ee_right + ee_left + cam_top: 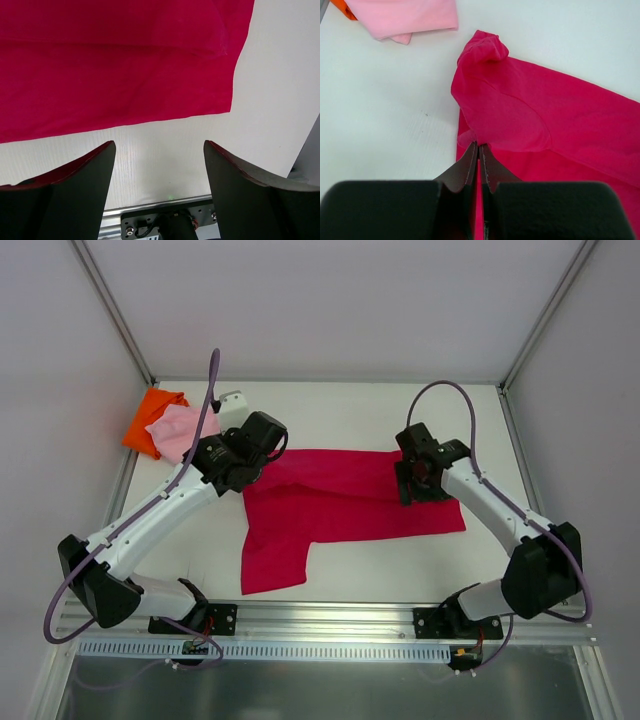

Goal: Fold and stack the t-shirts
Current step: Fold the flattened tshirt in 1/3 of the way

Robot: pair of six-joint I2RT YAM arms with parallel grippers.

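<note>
The large crimson t-shirt (350, 505) lies spread across the middle of the table, with one part hanging toward the near edge at the left. My left gripper (248, 472) is at its upper left corner, shut on a pinch of crimson cloth (479, 146); a bunched fold (485, 47) rises beyond it. My right gripper (415, 480) hovers over the shirt's right part, open and empty (158, 144), with the shirt's edge (115, 65) just past the fingertips. The light pink t-shirt (180, 430) (405, 17) lies folded on the orange t-shirt (150, 420) (344, 6) at the far left.
A small white part of my left arm shows beside the pink shirt. White enclosure walls stand at the back and both sides. An aluminium rail (330, 615) (160, 212) runs along the near edge by the arm bases.
</note>
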